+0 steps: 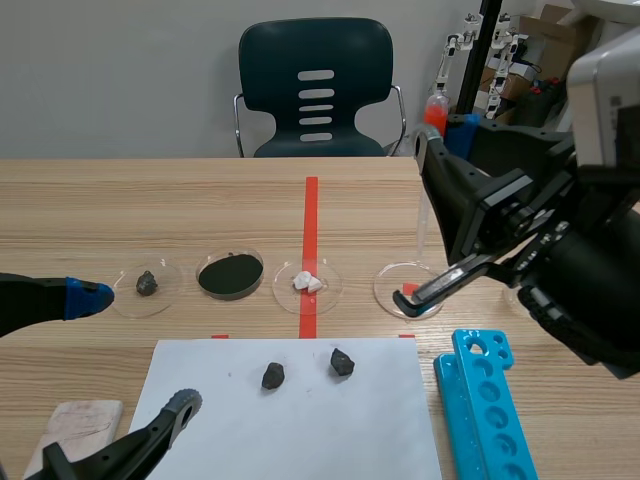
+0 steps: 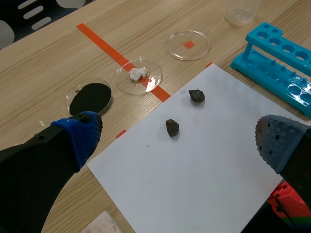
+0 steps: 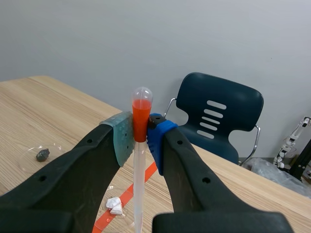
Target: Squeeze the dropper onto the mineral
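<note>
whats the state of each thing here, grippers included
dropper: upright, bulb mostly full of orange-red liquid
right gripper: shut on the dropper
left gripper: open, above the paper
stones: loose on the paper, apart
rack: holes empty
dish nearest the rack: empty
white chunks dish: a few pieces inside
black powder dish: filled
grey stone dish: one stone inside

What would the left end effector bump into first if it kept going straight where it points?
Probably the white paper, lying just ahead of the open left end effector. The nearer dark rock on it sits about in line, so that could be hit first; depth is hard to judge.
</note>
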Available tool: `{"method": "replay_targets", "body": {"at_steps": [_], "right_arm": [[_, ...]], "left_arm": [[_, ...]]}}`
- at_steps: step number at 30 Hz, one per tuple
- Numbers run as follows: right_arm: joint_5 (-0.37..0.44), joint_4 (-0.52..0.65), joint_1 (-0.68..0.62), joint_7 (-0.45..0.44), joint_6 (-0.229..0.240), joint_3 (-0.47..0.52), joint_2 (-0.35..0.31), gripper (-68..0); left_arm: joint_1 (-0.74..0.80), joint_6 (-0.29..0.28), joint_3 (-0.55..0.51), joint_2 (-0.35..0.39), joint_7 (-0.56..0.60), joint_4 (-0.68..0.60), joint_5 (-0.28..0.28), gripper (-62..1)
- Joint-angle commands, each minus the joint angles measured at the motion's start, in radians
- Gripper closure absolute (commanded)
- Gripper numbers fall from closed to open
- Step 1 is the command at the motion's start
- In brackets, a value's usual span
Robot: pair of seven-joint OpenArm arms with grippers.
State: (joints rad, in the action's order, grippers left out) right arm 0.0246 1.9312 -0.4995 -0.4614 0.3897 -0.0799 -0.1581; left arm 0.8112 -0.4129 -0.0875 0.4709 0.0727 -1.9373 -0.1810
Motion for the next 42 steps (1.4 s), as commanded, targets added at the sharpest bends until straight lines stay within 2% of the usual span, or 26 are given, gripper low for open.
{"method": "replay_targets", "body": {"at_steps": [1,23,35,42], "right_arm": [[0.013,0.019,0.001,-0.011,0.000,0.002,-0.005,-8.1],[0.013,0.019,0.003,-0.007,0.000,0.002,-0.005,-8.1],[0.013,0.016,0.132,0.111,0.004,-0.029,-0.005,-8.1],[0.013,-0.066,0.216,0.135,0.001,-0.074,0.001,-8.1]], "left_arm": [[0.000,0.002,-0.003,-0.005,0.017,-0.007,-0.010,-62.3],[0.000,0.002,-0.003,-0.005,0.017,-0.007,-0.010,-62.3],[0.000,0.002,-0.003,-0.005,0.017,-0.007,-0.010,-62.3],[0.000,0.002,-0.003,-0.005,0.017,-0.007,-0.010,-62.3]]}}
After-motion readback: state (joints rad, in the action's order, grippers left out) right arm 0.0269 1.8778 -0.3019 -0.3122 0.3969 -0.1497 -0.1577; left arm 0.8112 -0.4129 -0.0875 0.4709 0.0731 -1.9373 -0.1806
